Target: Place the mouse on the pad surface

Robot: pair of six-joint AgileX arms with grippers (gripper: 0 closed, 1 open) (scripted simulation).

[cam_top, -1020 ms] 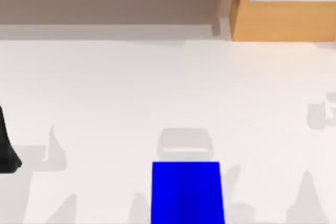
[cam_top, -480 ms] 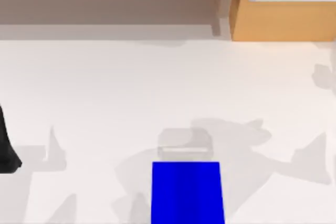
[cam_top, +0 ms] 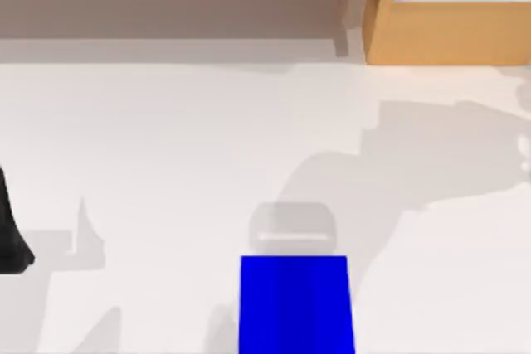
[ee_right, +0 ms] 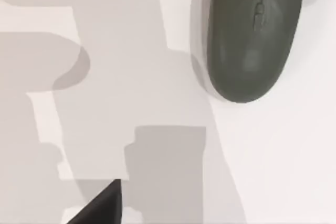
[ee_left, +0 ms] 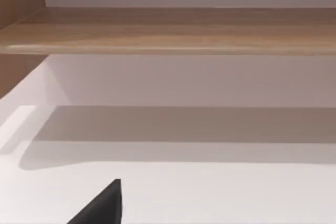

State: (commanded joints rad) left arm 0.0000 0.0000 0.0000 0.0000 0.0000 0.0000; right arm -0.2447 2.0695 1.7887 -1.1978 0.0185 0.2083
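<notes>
**Right arm on the move over the desk; mouse not yet taken**

Jaws: I cannot tell whether either pair is open or closed. The right gripper [ee_right: 102, 205] shows as a matte black wedge tip at the edge of the right wrist view, and it holds nothing that I can see. It hangs above the desk and looks down on the mouse.

Change noted: over the last second the broad grey shadow [cam_top: 398, 172] on the right half of the white, smooth desk [cam_top: 166, 147] has grown. It has also swung back toward the tan wooden cabinet [cam_top: 448, 14]. I take this as the right arm travelling overhead on its approach. The pad has not shifted.

Task items: the small dark grey-green, round-cornered mouse [cam_top: 292, 228] lies flat on the desk, below the right wrist camera and out of the top view. In the right wrist view it appears as a smooth oval shell [ee_right: 252, 35] with a scroll-wheel slot. The flat, vivid blue, matte rectangular pad [cam_top: 296, 304] is bare, so the placing is still to be done.

Left gripper [ee_left: 102, 205]: parked at the desk's left edge, facing the wood-grain shelf [ee_left: 168, 30].
</notes>
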